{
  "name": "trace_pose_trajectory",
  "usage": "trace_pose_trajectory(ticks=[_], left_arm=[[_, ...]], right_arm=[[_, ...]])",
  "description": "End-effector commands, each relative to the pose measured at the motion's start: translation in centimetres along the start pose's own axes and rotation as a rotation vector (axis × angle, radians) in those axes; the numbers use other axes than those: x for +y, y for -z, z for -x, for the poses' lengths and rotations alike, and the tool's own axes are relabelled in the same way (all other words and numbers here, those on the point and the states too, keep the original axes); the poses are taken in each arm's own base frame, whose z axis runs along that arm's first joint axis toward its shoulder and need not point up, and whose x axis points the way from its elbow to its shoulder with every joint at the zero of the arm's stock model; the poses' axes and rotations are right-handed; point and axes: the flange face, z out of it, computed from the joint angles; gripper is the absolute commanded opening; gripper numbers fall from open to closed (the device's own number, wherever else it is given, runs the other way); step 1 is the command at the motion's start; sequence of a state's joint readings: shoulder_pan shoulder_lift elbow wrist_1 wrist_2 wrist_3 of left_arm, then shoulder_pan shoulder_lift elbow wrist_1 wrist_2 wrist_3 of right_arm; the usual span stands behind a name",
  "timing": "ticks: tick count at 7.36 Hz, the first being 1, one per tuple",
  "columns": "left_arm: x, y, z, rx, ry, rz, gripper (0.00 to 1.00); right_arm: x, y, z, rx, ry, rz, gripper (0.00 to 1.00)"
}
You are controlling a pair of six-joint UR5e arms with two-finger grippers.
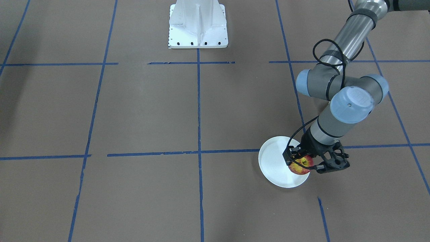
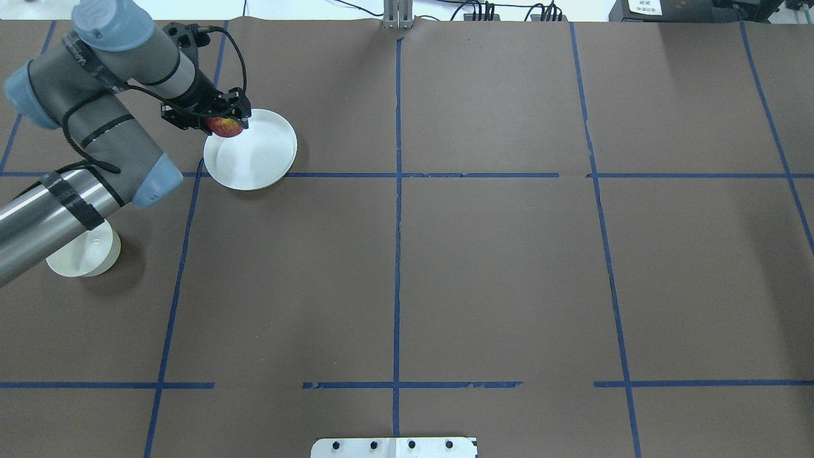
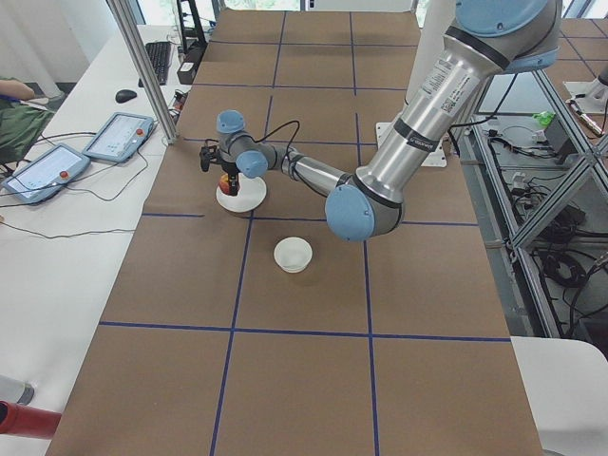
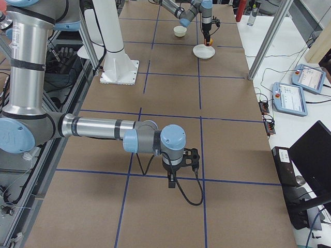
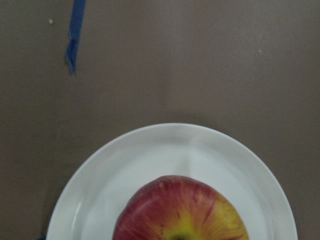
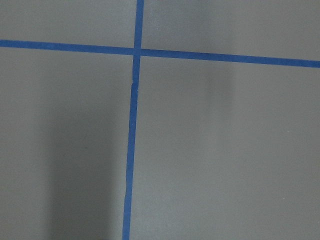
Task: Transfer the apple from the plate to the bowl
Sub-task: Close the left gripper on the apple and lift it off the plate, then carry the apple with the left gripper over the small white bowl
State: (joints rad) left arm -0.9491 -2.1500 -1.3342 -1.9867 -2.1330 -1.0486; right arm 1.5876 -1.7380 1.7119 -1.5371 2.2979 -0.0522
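Note:
The red and yellow apple (image 1: 300, 165) sits between the fingers of my left gripper (image 1: 301, 164), over the edge of the white plate (image 1: 275, 161) that lies farthest from the robot. The gripper looks shut on the apple, held at or just above the plate. The overhead view shows the apple (image 2: 224, 126) over the plate's (image 2: 254, 159) far left rim. The left wrist view shows the apple (image 5: 180, 212) close up, with the plate (image 5: 150, 160) beneath it. The small white bowl (image 2: 86, 254) stands nearer the robot, partly under the left forearm. My right gripper (image 4: 170, 182) hangs over bare table; it is open.
The robot's white base (image 1: 198, 25) stands at the table's middle edge. Blue tape lines (image 2: 397, 191) cross the brown table. The right wrist view shows only tape (image 6: 132, 125) and table. Tablets (image 3: 119, 136) lie on the side bench beyond the plate.

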Motion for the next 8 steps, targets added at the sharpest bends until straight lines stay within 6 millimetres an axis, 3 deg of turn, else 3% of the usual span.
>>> trace_pose_trajectory(ticks=[1, 3, 4, 6, 7, 8], left_arm=[[2.1, 8.7, 5.3, -0.043, -0.117, 0.025, 0.09], [4.5, 17.2, 10.1, -0.119, -0.197, 0.024, 0.1], [7.0, 18.6, 15.3, -0.143, -0.193, 0.022, 0.1], [13.3, 17.5, 23.7, -0.131, -0.196, 0.007, 0.1], [15.3, 16.4, 26.7, -0.09, -0.166, -0.043, 0.09], [15.8, 14.8, 27.7, -0.063, -0.131, -0.071, 0.1]], right_arm=[[0.0, 0.0, 0.0, 0.0, 0.001, 0.001, 1.0], [0.0, 0.0, 0.0, 0.0, 0.0, 0.0, 1.0], [0.0, -0.1, -0.1, 0.0, -0.001, 0.001, 1.0], [0.0, -0.1, 0.0, 0.0, 0.0, 0.002, 1.0], [0.0, 0.0, 0.0, 0.002, 0.0, 0.0, 1.0], [0.0, 0.0, 0.0, 0.0, 0.0, 0.0, 1.0]])
